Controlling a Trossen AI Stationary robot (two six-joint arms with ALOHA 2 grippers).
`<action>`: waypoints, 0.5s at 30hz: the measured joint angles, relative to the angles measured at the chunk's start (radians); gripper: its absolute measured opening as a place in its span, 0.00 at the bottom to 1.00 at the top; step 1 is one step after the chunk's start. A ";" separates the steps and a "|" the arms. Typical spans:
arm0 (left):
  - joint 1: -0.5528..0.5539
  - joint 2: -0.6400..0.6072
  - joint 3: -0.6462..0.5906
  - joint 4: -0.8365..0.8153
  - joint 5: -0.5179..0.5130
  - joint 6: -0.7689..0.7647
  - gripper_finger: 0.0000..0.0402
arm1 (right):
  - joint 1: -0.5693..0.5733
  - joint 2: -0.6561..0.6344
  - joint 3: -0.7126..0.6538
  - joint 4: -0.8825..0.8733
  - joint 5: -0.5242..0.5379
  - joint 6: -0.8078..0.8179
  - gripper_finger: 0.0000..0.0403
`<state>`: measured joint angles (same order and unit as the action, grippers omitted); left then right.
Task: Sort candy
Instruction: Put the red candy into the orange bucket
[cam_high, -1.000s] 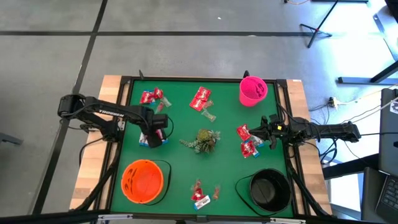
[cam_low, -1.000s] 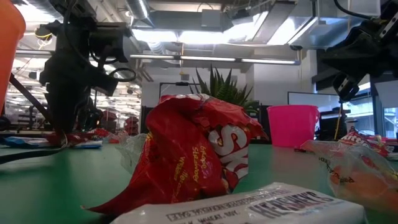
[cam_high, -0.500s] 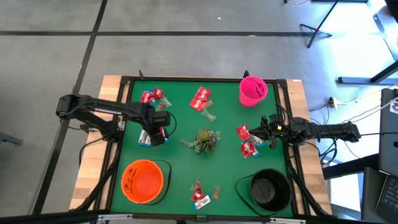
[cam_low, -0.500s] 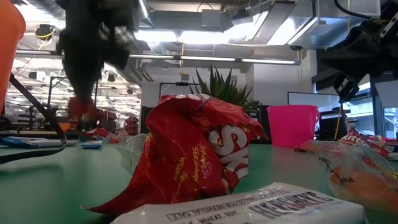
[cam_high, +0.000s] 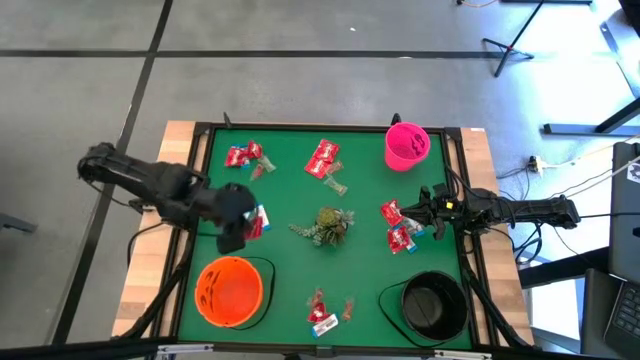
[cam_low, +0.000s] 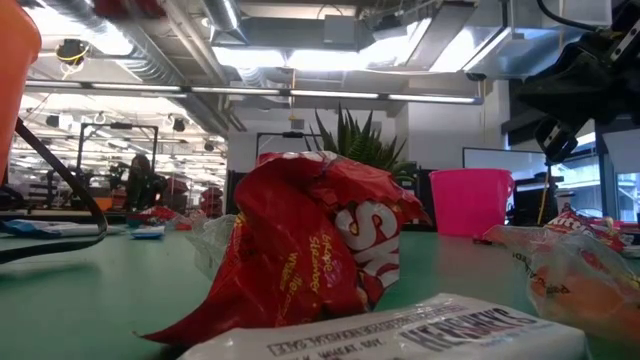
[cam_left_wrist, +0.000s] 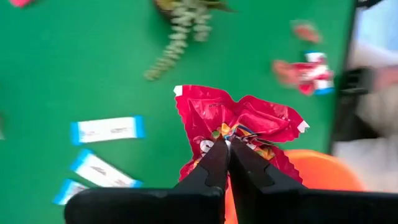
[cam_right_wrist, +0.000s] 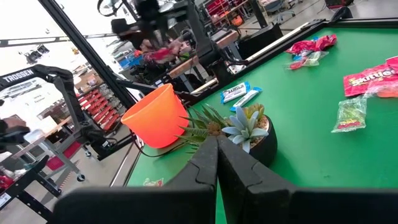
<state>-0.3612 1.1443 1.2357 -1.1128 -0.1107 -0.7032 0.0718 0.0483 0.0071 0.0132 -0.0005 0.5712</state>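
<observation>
My left gripper (cam_left_wrist: 227, 146) hangs above the table's left side, next to the orange bowl (cam_high: 229, 291), and is shut on a shiny red candy packet (cam_left_wrist: 239, 115). White-and-blue packets (cam_left_wrist: 107, 129) lie on the green mat below it. More candy lies in small heaps at the far left (cam_high: 245, 155), the far middle (cam_high: 323, 160), the right (cam_high: 398, 225) and the near middle (cam_high: 322, 312). My right gripper (cam_right_wrist: 217, 146) waits shut and level at the right edge (cam_high: 420, 208), touching nothing. My left gripper pinches the red packet by its crumpled middle (cam_left_wrist: 227, 132) between the two fingertips. The fingers slant down from above. The packet spreads out beyond the fingertips and hangs clear of the table, partly over the orange bowl's rim (cam_left_wrist: 323, 169).
A pink bowl (cam_high: 406, 146) stands at the far right and a black bowl (cam_high: 433, 305) at the near right. A green leafy sprig in a small pot (cam_high: 325, 225) sits mid-table. A raised frame (cam_high: 300, 127) runs round the mat.
My left gripper has shut on the red packet at the heap on the table's left side. It has then risen well above the table and swung toward the near edge and the orange bowl. The packet is now lifted clear; the white-and-blue packets stay on the mat.
</observation>
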 joint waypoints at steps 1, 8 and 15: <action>-0.044 0.002 0.008 0.002 -0.014 -0.037 0.00 | 0.000 0.000 0.000 0.000 0.000 0.000 0.02; -0.311 0.054 0.014 0.002 -0.099 -0.334 0.00 | 0.000 0.000 0.000 0.000 0.000 0.000 0.02; -0.472 0.144 0.014 -0.005 -0.150 -0.500 0.00 | 0.000 0.000 0.000 0.000 0.000 0.000 0.02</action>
<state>-0.8333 1.2884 1.2499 -1.1174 -0.2609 -1.2030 0.0719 0.0483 0.0071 0.0132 -0.0002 0.5710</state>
